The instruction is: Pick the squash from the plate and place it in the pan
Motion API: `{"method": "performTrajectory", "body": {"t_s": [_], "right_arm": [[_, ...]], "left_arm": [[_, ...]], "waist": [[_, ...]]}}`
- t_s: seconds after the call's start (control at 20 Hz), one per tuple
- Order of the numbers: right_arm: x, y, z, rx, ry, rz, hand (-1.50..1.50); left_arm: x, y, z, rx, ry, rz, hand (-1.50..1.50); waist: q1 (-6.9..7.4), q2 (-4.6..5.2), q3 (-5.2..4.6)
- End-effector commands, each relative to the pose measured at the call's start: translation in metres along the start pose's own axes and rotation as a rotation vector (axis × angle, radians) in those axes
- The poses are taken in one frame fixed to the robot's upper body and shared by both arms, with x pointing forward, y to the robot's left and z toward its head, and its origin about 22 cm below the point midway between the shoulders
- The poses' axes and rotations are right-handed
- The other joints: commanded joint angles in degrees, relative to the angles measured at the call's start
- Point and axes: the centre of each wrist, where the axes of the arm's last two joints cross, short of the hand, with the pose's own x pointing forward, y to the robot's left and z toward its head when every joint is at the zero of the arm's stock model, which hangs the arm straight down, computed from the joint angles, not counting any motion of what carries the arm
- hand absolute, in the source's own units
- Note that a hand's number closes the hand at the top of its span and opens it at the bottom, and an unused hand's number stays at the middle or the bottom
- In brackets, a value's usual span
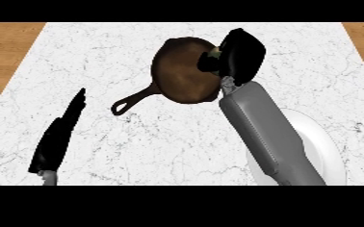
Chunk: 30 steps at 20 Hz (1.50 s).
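Note:
A dark brown pan (pixel 181 72) lies on the marble counter, its handle (pixel 131 102) pointing to the lower left. My right hand (pixel 240 55) hangs over the pan's right rim, curled round the squash (pixel 213 53), of which only a small greenish bit shows between the fingers. The white plate (pixel 323 144) sits at the lower right, largely covered by my right forearm. My left hand (pixel 60 134) rests open at the lower left with its fingers straight, pointing up and away.
The white marble counter (pixel 99 53) has wooden strips at its far left edge (pixel 14 53) and far right edge (pixel 354 31). Nothing else stands on the counter.

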Motion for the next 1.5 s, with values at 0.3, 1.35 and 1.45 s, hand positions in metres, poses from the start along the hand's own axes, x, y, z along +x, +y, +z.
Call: {"method": "performTrajectory", "body": {"t_s": [0.3, 1.35, 1.45], "right_arm": [[-0.011, 0.056, -0.041, 0.139, 0.177, -0.021, 1.50], [-0.027, 0.055, -0.068, -0.150, 0.346, -0.697, -1.50], [-0.035, 0.056, -0.070, -0.225, 0.391, -0.738, -1.50]], "left_arm": [[0.006, -0.019, -0.005, -0.047, -0.042, 0.000, 0.00], [0.012, -0.009, -0.017, -0.046, -0.025, -0.009, 0.00], [0.014, -0.018, -0.011, -0.059, -0.043, -0.004, 0.00]], "waist": [[2.67, 1.24, 0.04], [3.62, 1.49, 0.12], [3.13, 1.26, 0.16]]}}
